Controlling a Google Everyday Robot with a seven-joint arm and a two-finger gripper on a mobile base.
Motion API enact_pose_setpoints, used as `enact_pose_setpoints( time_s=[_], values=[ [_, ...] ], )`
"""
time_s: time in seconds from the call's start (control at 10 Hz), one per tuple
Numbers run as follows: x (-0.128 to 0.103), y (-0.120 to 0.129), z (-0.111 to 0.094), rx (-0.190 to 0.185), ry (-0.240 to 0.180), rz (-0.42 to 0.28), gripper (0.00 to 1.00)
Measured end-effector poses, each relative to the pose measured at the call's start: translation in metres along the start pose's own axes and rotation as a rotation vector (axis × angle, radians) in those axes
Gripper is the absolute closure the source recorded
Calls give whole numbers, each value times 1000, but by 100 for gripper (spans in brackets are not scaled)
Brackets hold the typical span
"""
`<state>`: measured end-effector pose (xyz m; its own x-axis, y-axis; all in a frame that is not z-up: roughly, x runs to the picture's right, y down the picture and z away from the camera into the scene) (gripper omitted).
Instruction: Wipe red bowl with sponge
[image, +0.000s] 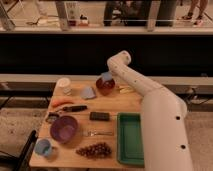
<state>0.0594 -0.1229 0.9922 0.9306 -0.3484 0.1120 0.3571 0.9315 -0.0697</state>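
The red bowl (105, 86) sits at the back middle of the wooden table (110, 105), dark red-brown and glossy. My gripper (106, 76) hangs at the end of the white arm, right over the bowl's far rim. It is shut on the sponge (105, 77), a small blue-grey block that hangs in the air above the bowl's top edge. The arm reaches in from the right and bends down over the bowl.
A paler grey-blue flat piece (88, 92) lies left of the bowl, with a white cup (64, 85) further left. A carrot (61, 102), a dark-handled tool (75, 108), a purple bowl (63, 129), a light-blue cup (43, 147), grapes (95, 149) and a green tray (131, 140) lie nearer the front.
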Motion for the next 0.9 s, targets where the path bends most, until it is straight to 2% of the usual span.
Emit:
enact_pose_setpoints(
  time_s=[0.4,0.9],
  values=[
    [-14,-9,5,-2,-17,-34,100],
    [-27,-3,5,-8,-39,-53,100]
  ],
)
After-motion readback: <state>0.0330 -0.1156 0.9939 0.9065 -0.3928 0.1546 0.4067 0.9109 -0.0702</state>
